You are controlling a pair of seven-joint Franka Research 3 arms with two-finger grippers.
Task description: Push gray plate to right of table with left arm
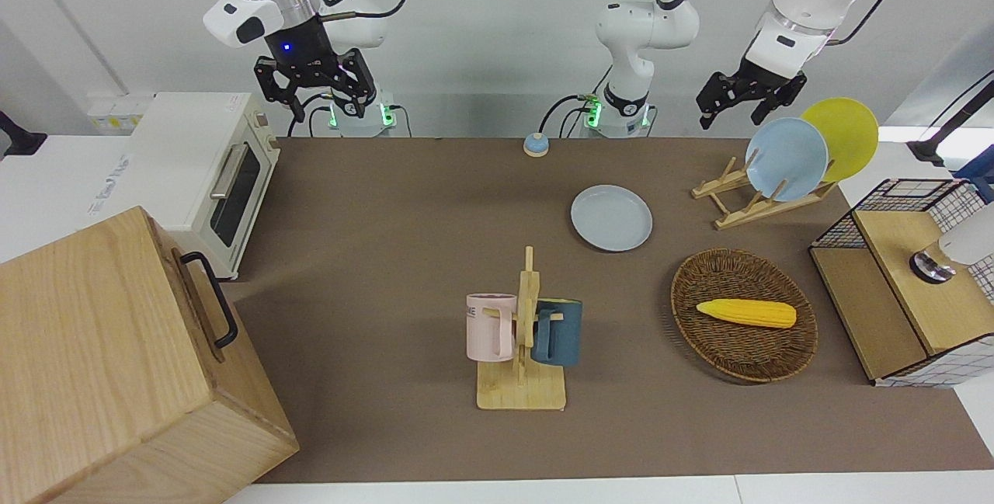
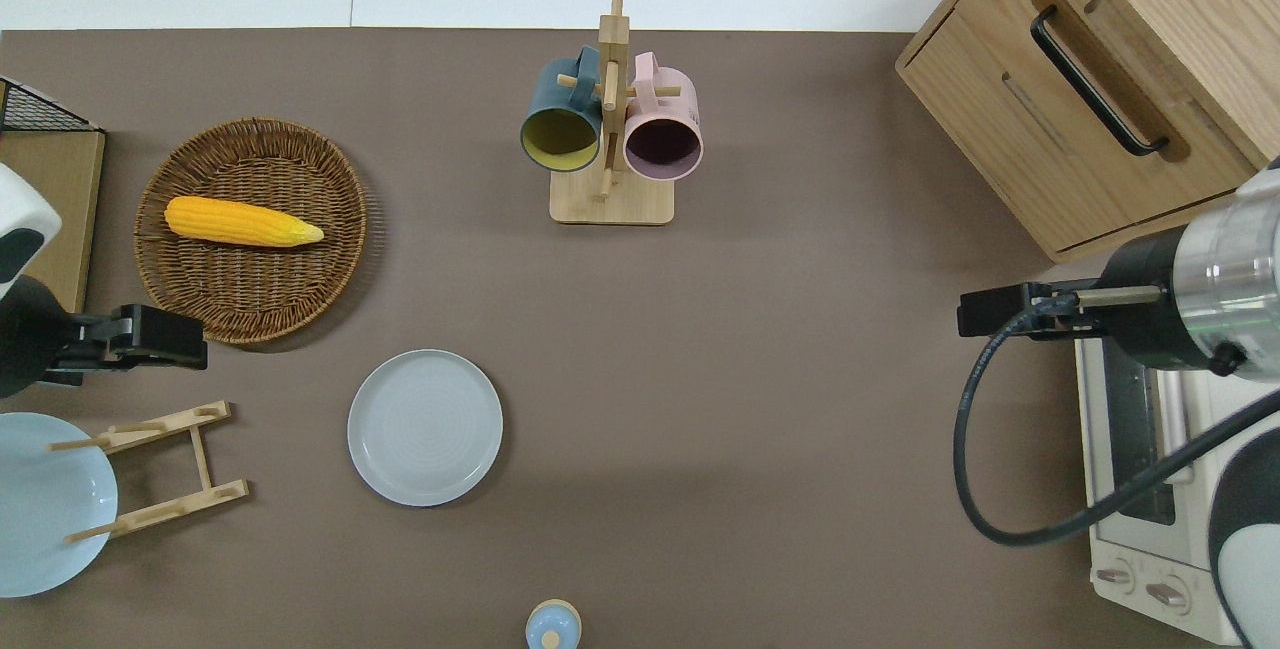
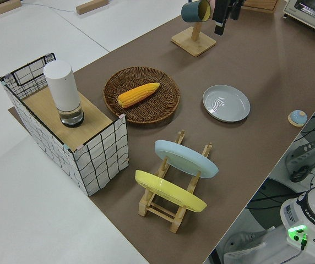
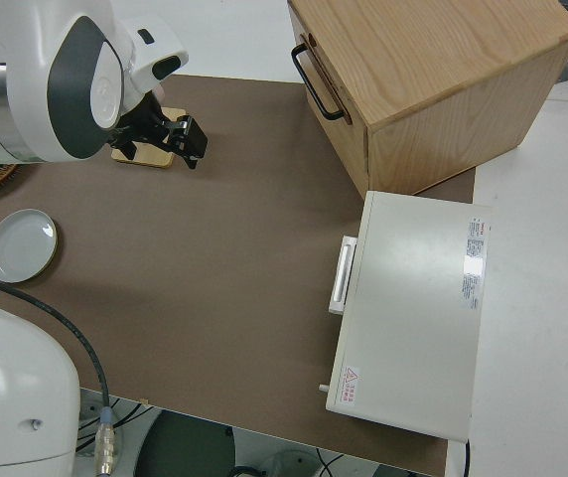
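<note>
The gray plate (image 1: 611,217) lies flat on the brown table (image 1: 388,255), nearer to the robots than the mug rack and toward the left arm's end. It also shows in the overhead view (image 2: 425,427), the left side view (image 3: 226,103) and the right side view (image 4: 22,245). My left gripper (image 1: 738,104) is open and empty, up in the air. In the overhead view my left gripper (image 2: 165,341) is over the table between the wicker basket and the plate rack, apart from the gray plate. My right gripper (image 1: 314,92) is open and empty; that arm is parked.
A mug rack (image 1: 524,333) holds a pink and a dark blue mug. A wicker basket (image 1: 744,341) holds a corn cob (image 1: 747,313). A wooden plate rack (image 1: 757,197) holds a sky-blue and a yellow plate. A toaster oven (image 1: 203,170), a wooden box (image 1: 109,364), a wire shelf (image 1: 908,279) and a small blue knob (image 1: 536,144) stand around.
</note>
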